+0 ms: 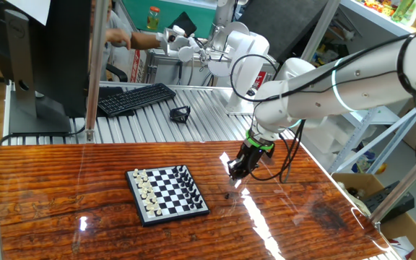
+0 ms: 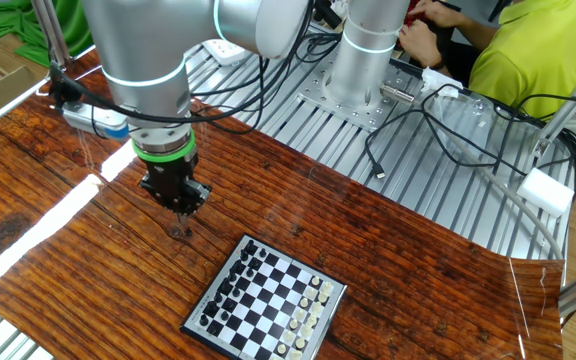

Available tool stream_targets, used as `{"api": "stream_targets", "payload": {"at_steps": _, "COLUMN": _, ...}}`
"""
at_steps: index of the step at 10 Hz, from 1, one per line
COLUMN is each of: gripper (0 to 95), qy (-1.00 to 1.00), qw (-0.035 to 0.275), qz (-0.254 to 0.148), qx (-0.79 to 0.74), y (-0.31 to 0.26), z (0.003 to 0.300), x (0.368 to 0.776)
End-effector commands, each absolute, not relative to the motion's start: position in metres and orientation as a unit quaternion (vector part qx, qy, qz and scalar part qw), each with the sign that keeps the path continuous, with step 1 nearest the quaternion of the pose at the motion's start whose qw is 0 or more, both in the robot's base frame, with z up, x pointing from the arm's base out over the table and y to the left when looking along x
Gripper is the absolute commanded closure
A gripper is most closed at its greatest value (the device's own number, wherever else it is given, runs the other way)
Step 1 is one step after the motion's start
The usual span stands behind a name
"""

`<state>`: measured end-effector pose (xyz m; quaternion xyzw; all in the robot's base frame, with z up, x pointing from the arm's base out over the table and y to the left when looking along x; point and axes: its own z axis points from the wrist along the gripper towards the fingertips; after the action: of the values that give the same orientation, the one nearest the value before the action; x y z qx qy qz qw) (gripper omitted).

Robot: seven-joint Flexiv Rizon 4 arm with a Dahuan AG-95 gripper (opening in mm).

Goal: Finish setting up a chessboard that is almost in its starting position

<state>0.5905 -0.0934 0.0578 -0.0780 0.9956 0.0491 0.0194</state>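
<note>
The small black-framed checkered chessboard (image 1: pixel 168 195) lies mid-table on the reddish wood tabletop (image 1: pixel 63 180). At its three o'clock the two-finger gripper (image 1: pixel 236 172) hangs low over a tiny dark piece (image 1: pixel 227 195) (a stray chessman, I judge), presumably to collect it. Whether its fingers are parted, I cannot tell.

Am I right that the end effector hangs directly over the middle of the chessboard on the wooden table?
Not quite. The end effector hangs over bare wood beside the chessboard, off its black-piece edge, not over its middle. Both fixed views show the gap; the board does lie on the wooden table.
</note>
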Motion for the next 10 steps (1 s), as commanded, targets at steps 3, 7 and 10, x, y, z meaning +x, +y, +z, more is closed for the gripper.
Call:
{"api": "stream_targets", "payload": {"at_steps": 3, "gripper": 95.0, "qy": 0.997, "qw": 0.01, "qz": 0.045, "qx": -0.059, "y": -0.0947, "z": 0.0564, "x": 0.5901}}
{"api": "stream_targets", "payload": {"at_steps": 7, "gripper": 95.0, "qy": 0.998, "qw": -0.013, "qz": 0.043, "qx": -0.054, "y": -0.0906, "z": 0.0509, "x": 0.5841}}
{"api": "stream_targets", "payload": {"at_steps": 10, "gripper": 95.0, "qy": 0.998, "qw": -0.013, "qz": 0.027, "qx": -0.054, "y": -0.0902, "z": 0.0502, "x": 0.5833}}
